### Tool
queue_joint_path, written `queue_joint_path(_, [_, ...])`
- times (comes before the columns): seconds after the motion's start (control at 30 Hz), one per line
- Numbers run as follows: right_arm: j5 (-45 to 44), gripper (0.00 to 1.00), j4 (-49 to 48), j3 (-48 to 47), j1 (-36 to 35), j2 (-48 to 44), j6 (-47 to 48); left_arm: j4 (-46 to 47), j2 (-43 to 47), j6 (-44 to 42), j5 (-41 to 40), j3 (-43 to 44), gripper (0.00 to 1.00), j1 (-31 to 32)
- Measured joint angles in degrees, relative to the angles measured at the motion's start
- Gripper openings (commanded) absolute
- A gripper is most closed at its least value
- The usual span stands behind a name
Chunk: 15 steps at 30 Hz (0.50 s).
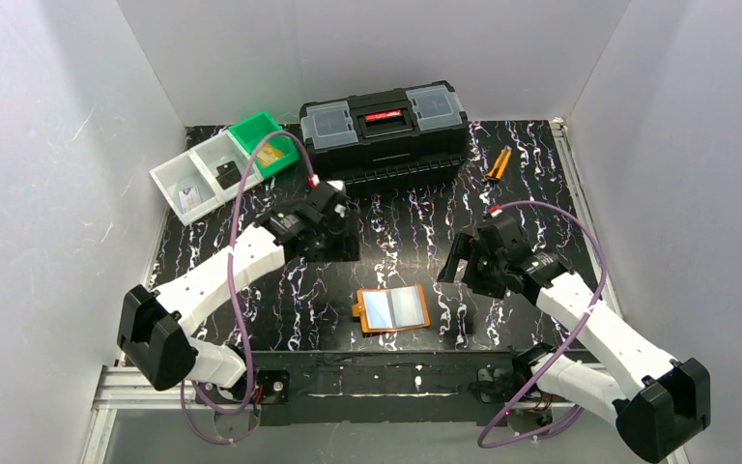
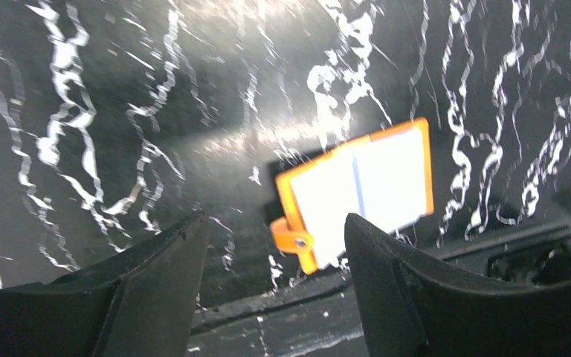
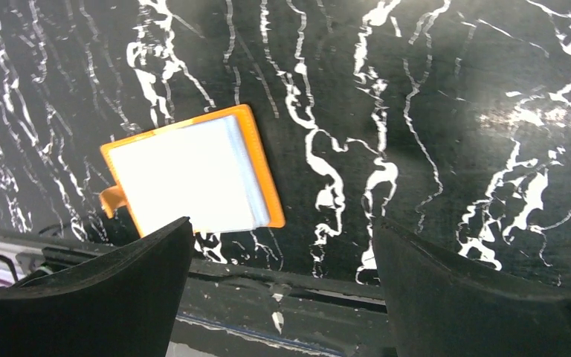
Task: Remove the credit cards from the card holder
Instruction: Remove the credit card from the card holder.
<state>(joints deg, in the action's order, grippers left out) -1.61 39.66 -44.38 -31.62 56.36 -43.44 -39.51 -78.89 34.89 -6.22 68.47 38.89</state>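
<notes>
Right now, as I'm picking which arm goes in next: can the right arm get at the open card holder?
Probably yes. The right gripper hangs open just beside the orange card holder, which lies spread open on the table, and nothing sits between them.

1. Your left wrist view is smeared; the flat orange folding card holder point(image 2: 357, 190) shows only white glare across its clear pockets.
2. Right wrist: its lower corner hides behind the right gripper's black finger point(image 3: 119, 290).
3. Overhead: contents of the small white and green plastic bins point(image 1: 203, 166) are too small to tell.
</notes>
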Motion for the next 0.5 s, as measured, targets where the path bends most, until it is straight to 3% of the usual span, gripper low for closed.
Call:
queue_joint_path(0.27, [-1.7, 0.97, 0.3, 5.6, 2.8, -3.5, -3.3, 1.0, -2.9, 4.3, -1.1, -0.4, 0.62, 15.6])
queue_joint_path(0.5, [-2.5, 0.97, 0.6, 8.8, 3.2, -8.9, -7.9, 5.3, -13.0, 4.5, 1.0, 0.2, 0.55, 19.8])
